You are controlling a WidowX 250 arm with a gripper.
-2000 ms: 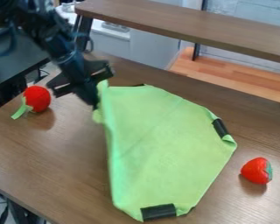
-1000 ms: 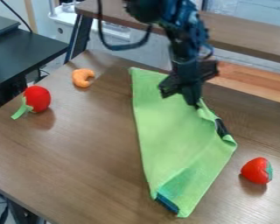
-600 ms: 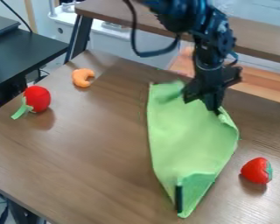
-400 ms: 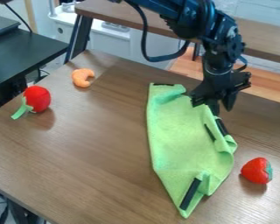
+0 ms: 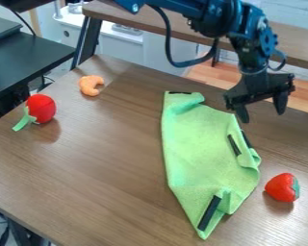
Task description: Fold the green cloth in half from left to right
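While your claw (image 5: 263,114) hangs with its fingers spread wide and nothing between them, the green cloth (image 5: 198,144) lies on the table (image 5: 92,173) below it and toward the view's left, its nearest edge just beside the fingertips. You'd likely find it light and limp, bending wherever you pinch and not easily crushed, though a flat part may slide out of your grip. The raised, rumpled fold (image 5: 247,161) along the side nearest your claw looks like the best bite; the black strips (image 5: 234,144) are probably stiffer, so closing on one might carry more of the cloth along. Another black strip (image 5: 209,213) sits at the pointed end, farther below your claw, and one more (image 5: 180,92) marks the corner to its left. Past that folded side, below your claw and slightly right, is the red strawberry (image 5: 282,187), close to the cloth but apart. Well off to your claw's left are the orange curved toy (image 5: 90,85) and, farther still, the red vegetable with a green stem (image 5: 41,107).
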